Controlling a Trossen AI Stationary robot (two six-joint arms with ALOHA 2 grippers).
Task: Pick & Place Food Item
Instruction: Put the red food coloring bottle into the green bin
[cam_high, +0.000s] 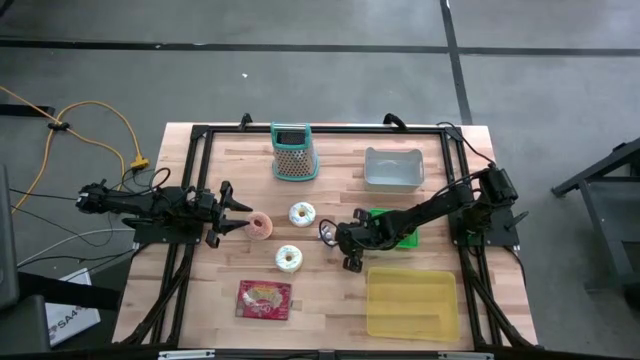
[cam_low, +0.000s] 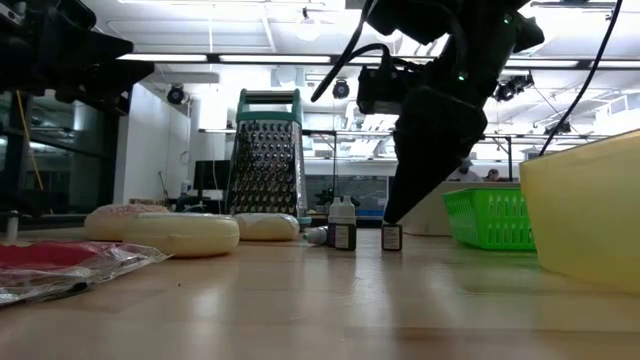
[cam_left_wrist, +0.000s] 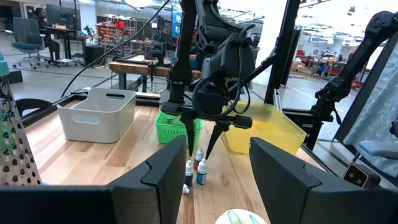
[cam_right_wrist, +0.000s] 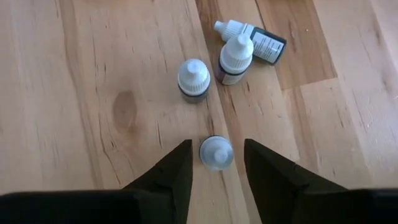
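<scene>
While right tool straddles upright bottle, fingers apart.

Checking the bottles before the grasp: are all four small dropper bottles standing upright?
No: one bottle lies on its side beside three upright ones.

The wooden table carries a grater, grey bin, green basket, yellow tub, donuts, dropper bottles and a red packet.

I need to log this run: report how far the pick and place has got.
Done: nothing looks placed; no bottle shows in the green basket. In hand: the right gripper, open, straddles one upright dropper bottle without lifting it. Left: three more bottles, one lying down. The left gripper waits open by the pink donut.
</scene>
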